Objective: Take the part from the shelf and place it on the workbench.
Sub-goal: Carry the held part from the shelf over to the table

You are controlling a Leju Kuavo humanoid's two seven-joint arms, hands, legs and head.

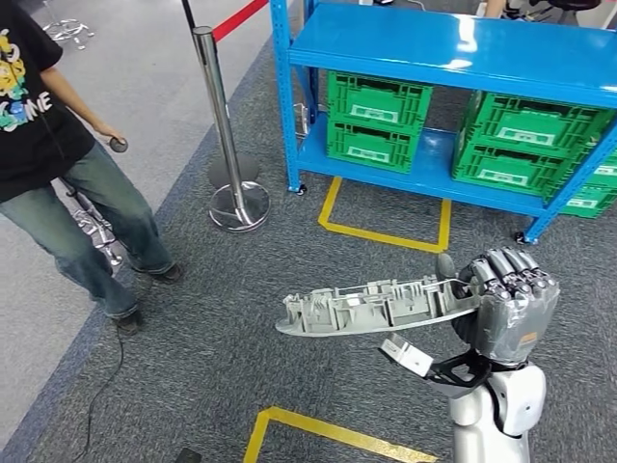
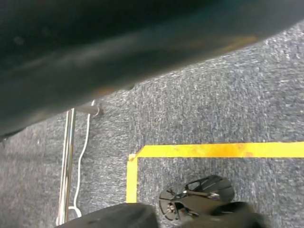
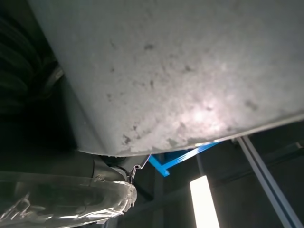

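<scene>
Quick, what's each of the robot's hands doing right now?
Right hand: closed around one end of the long grey plastic part, holding it above the carpet.
Left hand: cannot be told.

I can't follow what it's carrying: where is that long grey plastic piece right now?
In the head view, the long grey part is held by the robot's right hand, sticking out leftward above the grey carpet, in front of the blue shelf.

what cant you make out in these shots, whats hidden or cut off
- Workbench: no view lets me place it.
- Left hand: in the left wrist view a dark blurred mass covers the top, so its state cannot be told.
- Grey part: in the head view the right hand covers its held end; the right wrist view has its pale underside too close to read its shape.
- Green crates: contents hidden under the blue shelf.
- Person: cut off by the head view's left edge.
</scene>
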